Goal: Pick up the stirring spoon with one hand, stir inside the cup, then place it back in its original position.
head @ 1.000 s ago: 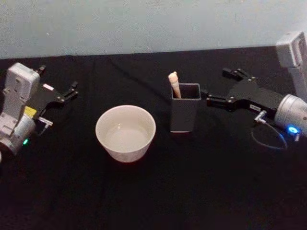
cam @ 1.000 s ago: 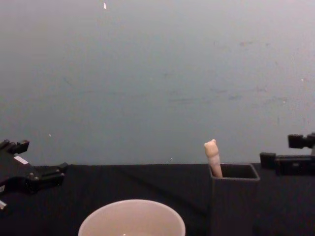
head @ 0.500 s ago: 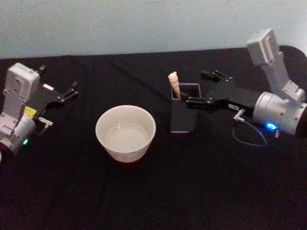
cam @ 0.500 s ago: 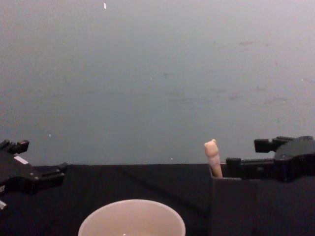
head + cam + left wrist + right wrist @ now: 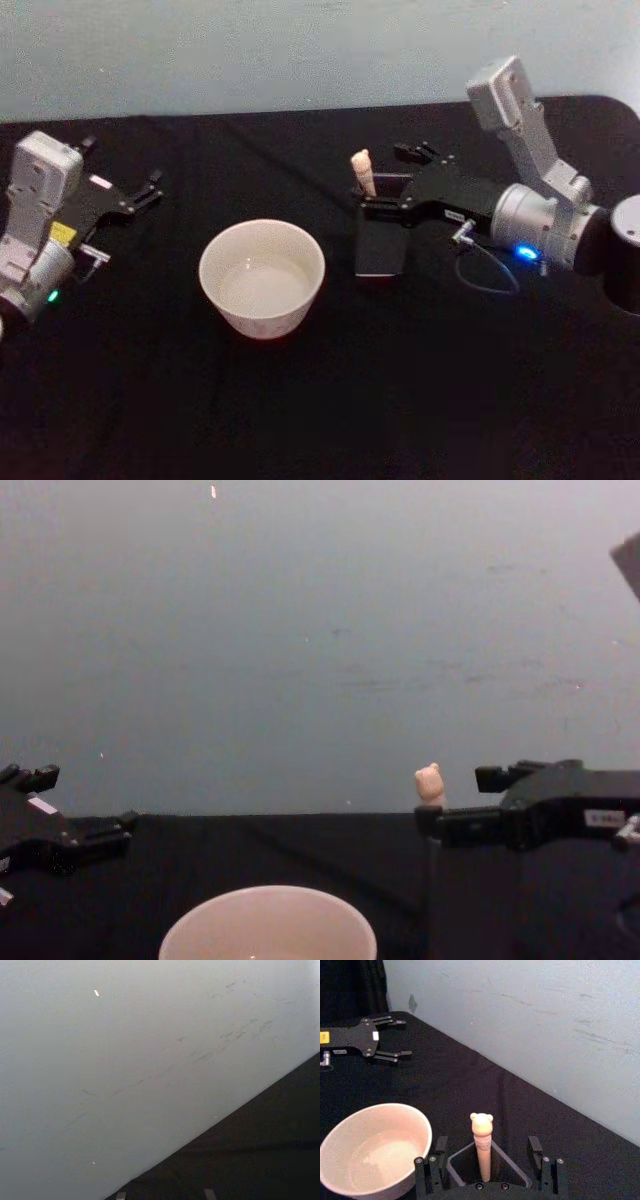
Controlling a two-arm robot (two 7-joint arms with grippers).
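The stirring spoon (image 5: 362,172) stands in a dark square holder (image 5: 380,250), its cream bear-head top (image 5: 481,1123) sticking out above the rim. My right gripper (image 5: 391,180) is open at the holder's mouth. Its fingers (image 5: 441,1149) stand on either side of the spoon handle without touching it. From the chest view the bear head (image 5: 430,783) peeks out just beside the right gripper (image 5: 465,802). The cup (image 5: 262,277) sits left of the holder, cream-coloured, with a pale inside. My left gripper (image 5: 148,190) rests open at the far left.
A black cloth covers the table (image 5: 330,400), with a pale wall behind it. A loose cable (image 5: 485,275) loops from the right wrist just right of the holder. A dark round object (image 5: 628,245) sits at the right edge.
My right arm has swung left from beside the holder until its open fingers flank the spoon handle. The left arm, the cup and the spoon have not moved.
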